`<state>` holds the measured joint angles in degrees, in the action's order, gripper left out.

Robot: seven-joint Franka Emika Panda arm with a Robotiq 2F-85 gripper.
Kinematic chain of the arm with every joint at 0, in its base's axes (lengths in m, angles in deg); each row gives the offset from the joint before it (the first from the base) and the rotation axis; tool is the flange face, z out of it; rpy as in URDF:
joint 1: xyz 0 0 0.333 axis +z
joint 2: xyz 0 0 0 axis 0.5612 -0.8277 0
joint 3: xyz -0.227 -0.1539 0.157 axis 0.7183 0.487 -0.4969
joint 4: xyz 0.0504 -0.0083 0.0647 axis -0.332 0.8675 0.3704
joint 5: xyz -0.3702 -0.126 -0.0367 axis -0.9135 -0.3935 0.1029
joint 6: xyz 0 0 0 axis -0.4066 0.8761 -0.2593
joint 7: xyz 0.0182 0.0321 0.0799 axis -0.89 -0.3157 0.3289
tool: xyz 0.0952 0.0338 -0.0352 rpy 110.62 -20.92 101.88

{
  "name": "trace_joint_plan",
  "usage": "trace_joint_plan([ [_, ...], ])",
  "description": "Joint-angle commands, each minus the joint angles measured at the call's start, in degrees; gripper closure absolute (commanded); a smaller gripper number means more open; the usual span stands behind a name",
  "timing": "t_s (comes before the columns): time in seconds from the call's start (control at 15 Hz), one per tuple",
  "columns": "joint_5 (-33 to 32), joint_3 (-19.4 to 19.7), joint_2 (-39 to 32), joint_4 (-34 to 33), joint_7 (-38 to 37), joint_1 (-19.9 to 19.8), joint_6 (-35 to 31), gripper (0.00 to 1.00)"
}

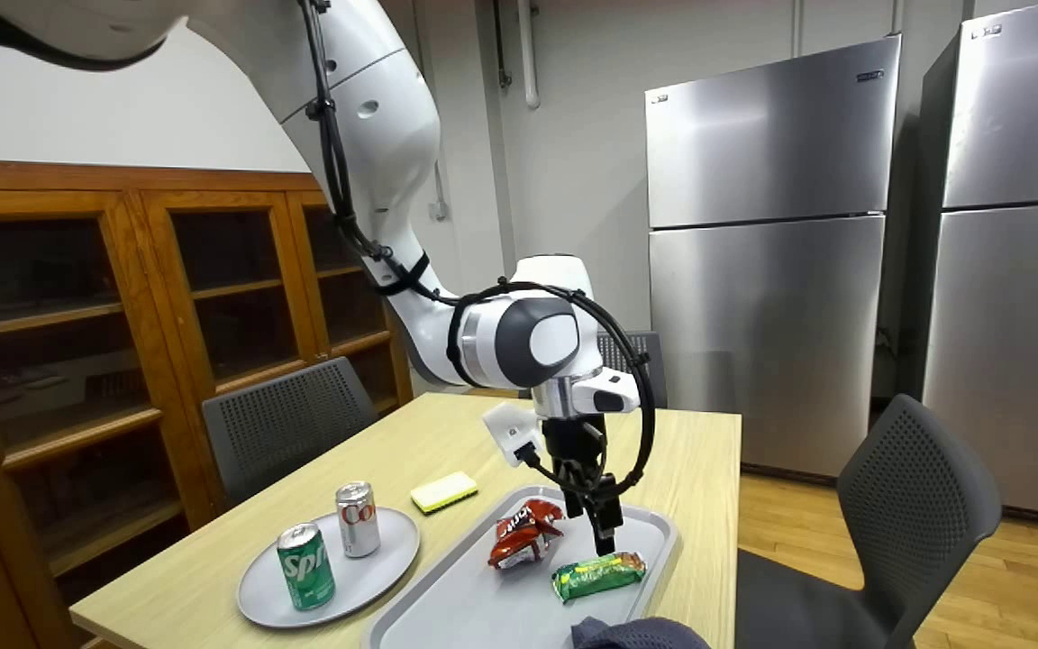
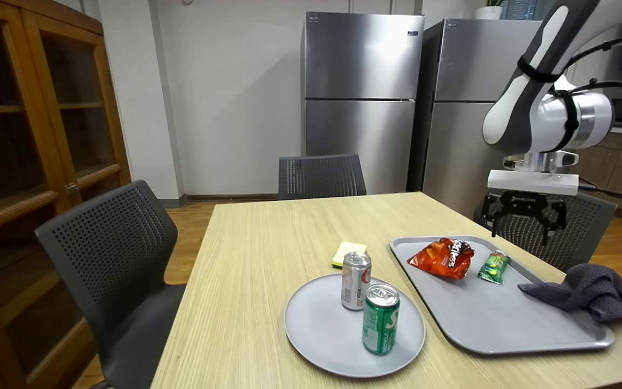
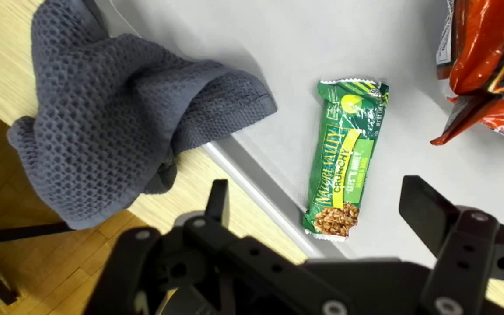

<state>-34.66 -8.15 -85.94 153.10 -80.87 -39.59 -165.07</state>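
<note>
My gripper stands open with nothing between its fingers. It hangs above the grey tray, apart from everything on it. Nearest is a green granola bar, lying flat on the tray near its edge; in the wrist view one end reaches between the fingertips. A red chip bag rests on the tray beside the bar, only partly seen in the wrist view. A dark grey-blue cloth lies crumpled across the tray's edge. In an exterior view the gripper shows its two fingers wide apart.
A round grey plate beside the tray carries a silver can and a green can, both upright. A yellow sponge lies on the wooden table. Dark chairs stand around the table.
</note>
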Motion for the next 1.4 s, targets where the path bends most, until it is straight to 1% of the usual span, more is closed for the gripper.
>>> trace_joint_plan([
  [0.0, 0.3, 0.32, -0.07, -0.11, 0.23, 0.32, 0.12, 0.0],
  [0.47, 0.99, -0.53, -2.27, -1.04, 2.44, -0.81, -2.17, 0.0],
  [0.73, 2.06, -1.37, -3.74, -0.87, 4.17, -1.47, -6.01, 0.0],
  [0.93, 3.23, -1.84, -4.97, -0.84, 5.6, -1.94, -8.33, 0.0],
  [1.33, 5.94, -3.24, -6.8, -1.31, 7.96, -3.5, -10.01, 0.0],
])
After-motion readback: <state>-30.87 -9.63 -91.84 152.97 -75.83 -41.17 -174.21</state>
